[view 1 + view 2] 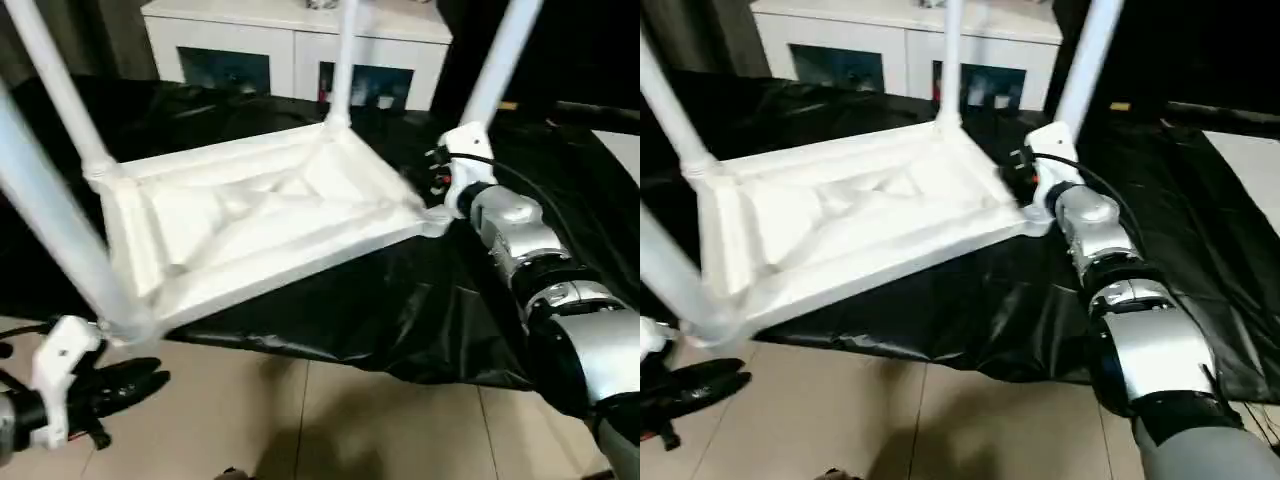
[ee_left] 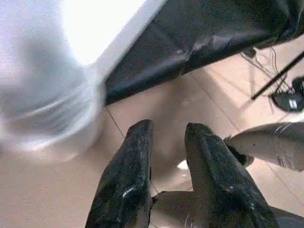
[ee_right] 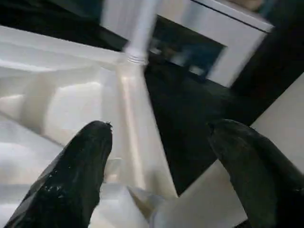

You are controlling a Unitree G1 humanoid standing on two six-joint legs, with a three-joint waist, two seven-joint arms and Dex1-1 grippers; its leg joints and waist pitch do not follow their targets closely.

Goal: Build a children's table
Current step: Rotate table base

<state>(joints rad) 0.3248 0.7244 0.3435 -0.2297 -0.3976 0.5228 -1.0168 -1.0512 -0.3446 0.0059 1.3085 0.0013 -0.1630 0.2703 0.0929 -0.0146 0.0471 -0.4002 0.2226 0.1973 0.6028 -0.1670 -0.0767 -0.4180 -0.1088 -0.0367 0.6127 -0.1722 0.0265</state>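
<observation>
Head views: the children's table [image 1: 250, 225] lies upside down, ribbed underside up, on the black-covered worktop [image 1: 420, 310], with its near left corner overhanging the worktop's near edge above the tiled floor [image 1: 330, 420]. Four white legs [image 1: 55, 75] stand up from the corner sockets. A white cabinet [image 1: 300, 40] with glass doors stands at the far side. The right gripper [image 1: 440, 185] is at the table's right near corner, just beside the leg there; contact cannot be confirmed from this angle. The left gripper [image 1: 120, 385] hangs low at the near left, below the overhanging corner and over the floor, apart from the table.

Left wrist view: the two black fingers [image 2: 128, 180] stand a narrow gap apart with nothing between them. Beyond them are the floor, the worktop's hanging black cover and a blurred white leg close by.

Right wrist view: the black fingers [image 3: 80, 166] are spread wide, with the table's corner rim lying between them. The pads are not seen pressing on it. A leg rises from the far socket, with the cabinet behind it.
</observation>
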